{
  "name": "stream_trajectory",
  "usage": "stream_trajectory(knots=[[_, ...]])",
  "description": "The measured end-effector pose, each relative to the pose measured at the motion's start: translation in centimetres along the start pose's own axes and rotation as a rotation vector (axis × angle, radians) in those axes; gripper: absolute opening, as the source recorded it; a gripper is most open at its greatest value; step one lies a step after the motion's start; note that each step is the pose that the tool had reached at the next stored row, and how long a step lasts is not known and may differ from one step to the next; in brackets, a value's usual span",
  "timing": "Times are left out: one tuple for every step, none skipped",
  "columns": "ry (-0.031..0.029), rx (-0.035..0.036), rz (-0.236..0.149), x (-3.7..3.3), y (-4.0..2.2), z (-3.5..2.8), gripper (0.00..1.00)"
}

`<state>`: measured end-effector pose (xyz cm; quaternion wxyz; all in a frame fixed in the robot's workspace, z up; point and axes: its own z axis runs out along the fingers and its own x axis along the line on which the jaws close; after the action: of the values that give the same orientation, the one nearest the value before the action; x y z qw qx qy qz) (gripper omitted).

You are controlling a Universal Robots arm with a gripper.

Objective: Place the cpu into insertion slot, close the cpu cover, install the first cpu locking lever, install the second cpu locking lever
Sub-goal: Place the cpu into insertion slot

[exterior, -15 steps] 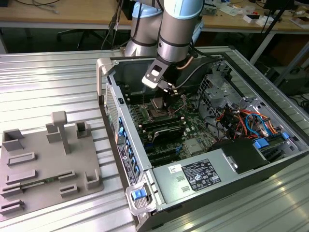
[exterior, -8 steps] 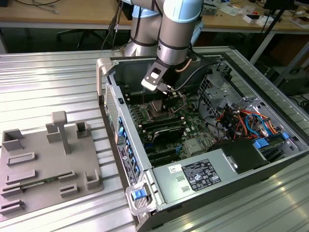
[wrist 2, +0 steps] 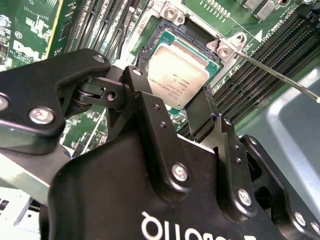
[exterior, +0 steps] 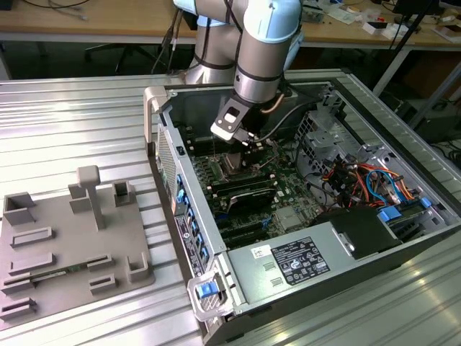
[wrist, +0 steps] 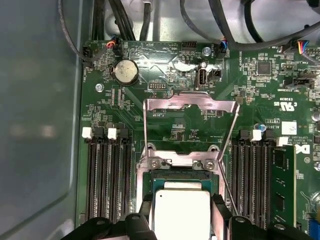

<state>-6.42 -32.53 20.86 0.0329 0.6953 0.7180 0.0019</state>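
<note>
In both wrist views the cpu (wrist: 181, 212) (wrist 2: 176, 75), a flat square chip with a dull silver top, is held just above the insertion slot (wrist: 142, 200). My gripper (wrist: 181, 205) (wrist 2: 172, 77) straddles it, one black finger (wrist 2: 145, 95) against each of two opposite edges, shut on the chip. The cpu cover (wrist: 190, 101), a silver frame with a cut-out centre, stands swung open beyond the slot. A thin locking lever (wrist: 227, 167) (wrist 2: 280, 75) sticks up unlatched beside the slot. In the exterior view my gripper (exterior: 240, 155) is low inside the open computer case, over the slot (exterior: 236, 166).
Long black memory slots (wrist: 107, 180) (wrist: 250, 185) flank the socket. A coin battery (wrist: 126, 71) and cables (wrist: 120, 20) lie past the cover. The case wall (exterior: 187, 209), power supply (exterior: 302, 259) and wiring (exterior: 360, 180) surround the board. A grey fixture plate (exterior: 65, 238) sits at the exterior view's left.
</note>
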Motion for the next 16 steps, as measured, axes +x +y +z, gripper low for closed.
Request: stream_trajectory(knots=[[0.0002, 0.0004, 0.000, 0.00, -0.01, 0.08, 0.55], [0.0003, 0.0008, 0.000, 0.01, -0.01, 0.15, 0.55], [0.0004, 0.0032, 0.000, 0.01, 0.02, 0.24, 0.55], [0.0006, 0.0076, 0.000, 0.01, 0.04, 0.34, 0.55], [0.0007, 0.0113, 0.001, 0.02, 0.04, 0.45, 0.55], [0.0007, 0.0142, 0.002, 0.02, 0.04, 0.53, 0.55], [0.0009, 0.0153, 0.004, 0.02, 0.03, 0.56, 0.55], [0.0016, 0.0163, 0.005, 0.01, 0.05, 0.60, 0.55], [0.0024, 0.0163, 0.005, 0.00, 0.08, 0.64, 0.55], [0.0028, 0.0164, 0.005, -0.02, 0.07, 0.65, 0.55], [0.0030, 0.0166, 0.005, -0.08, 0.07, 0.67, 0.55], [0.0030, 0.0167, 0.005, -0.12, 0.07, 0.67, 0.55], [0.0031, 0.0171, 0.005, -0.20, 0.06, 0.68, 0.55], [0.0032, 0.0174, 0.006, -0.22, 0.07, 0.70, 0.55], [0.0034, 0.0178, 0.005, -0.22, 0.10, 0.71, 0.55], [0.0036, 0.0179, 0.005, -0.23, 0.12, 0.72, 0.55]])
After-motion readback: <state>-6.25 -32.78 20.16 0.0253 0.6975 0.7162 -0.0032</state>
